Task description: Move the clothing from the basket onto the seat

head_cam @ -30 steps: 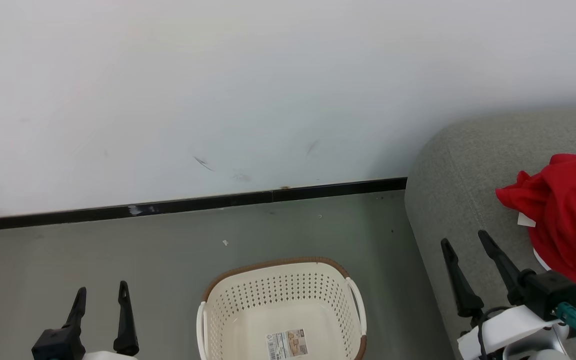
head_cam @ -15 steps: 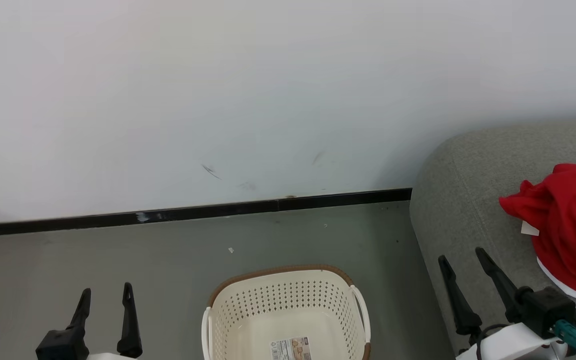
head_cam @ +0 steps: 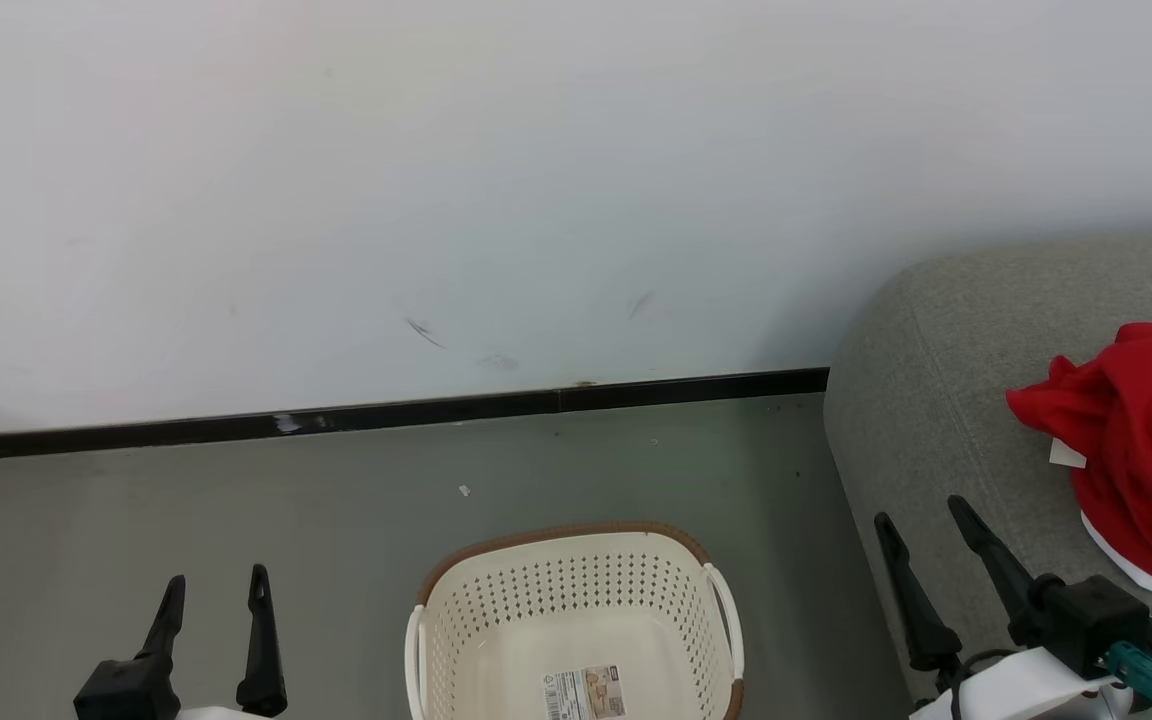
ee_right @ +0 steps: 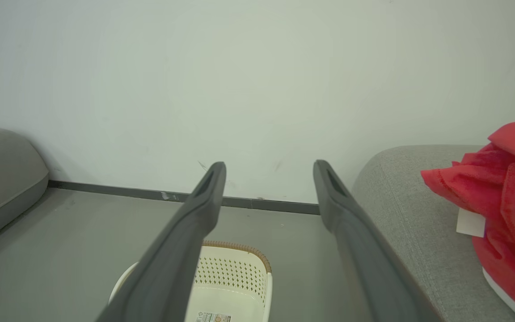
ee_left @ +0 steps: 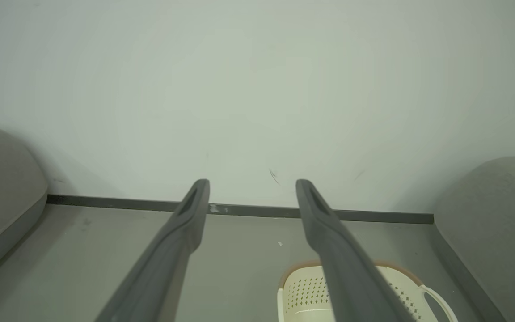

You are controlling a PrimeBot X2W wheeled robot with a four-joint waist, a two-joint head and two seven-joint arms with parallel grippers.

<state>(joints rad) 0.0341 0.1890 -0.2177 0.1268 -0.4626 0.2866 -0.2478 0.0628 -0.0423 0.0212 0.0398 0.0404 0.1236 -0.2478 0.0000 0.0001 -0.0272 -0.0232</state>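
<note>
- The left end effector hovers over the floor to the left of the basket, its two dark fingers spread wide and holding nothing. The left wrist view shows the same wide gap at the left end effector.
- The right end effector is to the right of the basket, over the near edge of the seat, with its fingers just as wide apart and empty. It sits slightly lower in the head view than a second ago, and both jaws have stayed spread throughout.
- The wall rises behind the basket, with a dark baseboard at its foot. The whole picture has slid a little down and to the right since the earlier frame, which is the camera moving, not the things.
- The grey floor carries the basket.
- The seat stands just right of the basket, its rounded corner towards the wall.
- The clothing lies bunched on the seat, well right of the basket and apart from the right fingers, as before.
- The basket sits upright between the two end effectors, with no garment in the part that shows.
- A barcode sticker lies on the basket's bottom.
- A small white tag hangs at the clothing's edge nearest the basket.
</note>
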